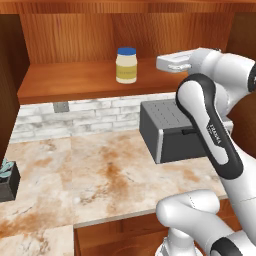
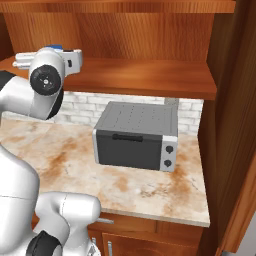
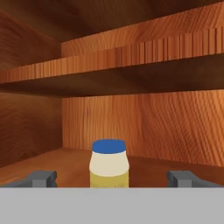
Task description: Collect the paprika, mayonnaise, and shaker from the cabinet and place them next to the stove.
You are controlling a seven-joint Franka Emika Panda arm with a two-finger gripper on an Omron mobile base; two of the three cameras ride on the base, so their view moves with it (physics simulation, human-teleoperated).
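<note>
The mayonnaise [image 1: 126, 65], a pale jar with a blue lid, stands upright on the shelf of the wooden cabinet [image 1: 70, 82]. My gripper [image 1: 160, 63] hovers at shelf height just to the jar's right, pointing at it, apart from it. In the hand view the mayonnaise [image 3: 109, 164] stands ahead, centred between the fingertips [image 3: 42, 178] of the open gripper [image 3: 113, 179], with nothing held. From the right base view, the hand [image 2: 22, 62] reaches over the shelf [image 2: 145, 75], and the jar's blue lid [image 2: 56, 48] peeks above it. The paprika, shaker and stove are out of view.
A grey toaster oven [image 1: 172, 135] sits on the marble counter [image 1: 100, 170] under the shelf, below my arm. A small dark plant pot [image 1: 7, 177] stands at the counter's left edge. Cabinet side walls close the shelf on the left and right [image 2: 235, 100].
</note>
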